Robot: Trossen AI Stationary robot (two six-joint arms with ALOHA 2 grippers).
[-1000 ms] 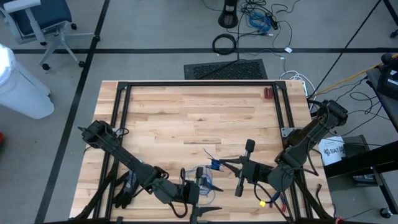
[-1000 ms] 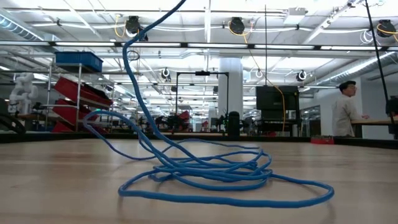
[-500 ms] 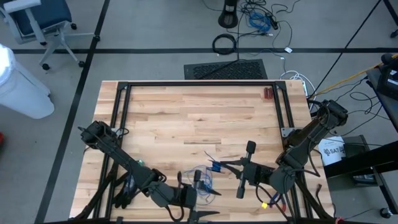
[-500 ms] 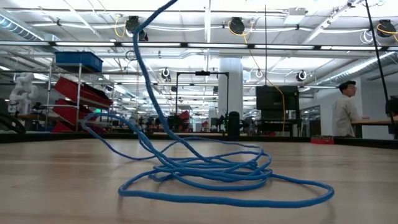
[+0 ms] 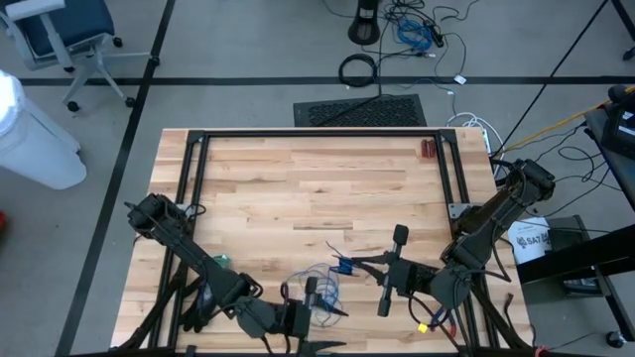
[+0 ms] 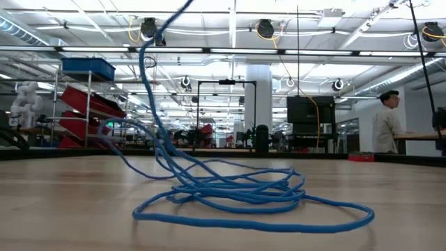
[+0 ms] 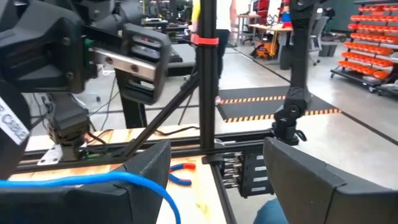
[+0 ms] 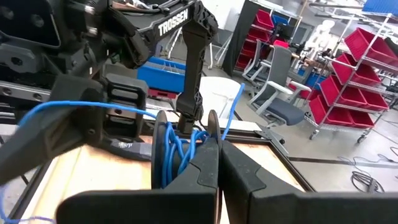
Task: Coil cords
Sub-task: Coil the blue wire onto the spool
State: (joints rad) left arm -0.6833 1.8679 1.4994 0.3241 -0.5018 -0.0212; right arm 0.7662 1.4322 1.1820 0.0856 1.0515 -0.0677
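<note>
The thin blue cord lies in loose loops on the wooden table near its front edge. One strand rises off the table and out of the low view. My right gripper points level toward the table's left and is shut, with a small spool of blue cord at its fingertips. My left gripper stands open and level just in front of it, near the front edge. A strand of the cord runs past one finger of my left gripper. My left gripper has a single cord strand lying across one open finger. The strand bends down past that fingertip, and nothing is pinched between the fingers. My right gripper holds a spool wound with the blue cord at its shut fingertips, level, from the table's right. The fingers hide the exact place of the pinch. The cord is wound between the spool's two dark discs, and slack strands lead off toward the left gripper.
A black glove lies under the left arm. Red-handled pliers lie by the black frame rail that runs round the table. A small dark red object sits at the far right. A person stands in the room behind.
My left gripper has swung a little toward the table's near left, staying level and open. The raised strand of the cord has swayed with it, while the loops on the table have stayed where they were.
</note>
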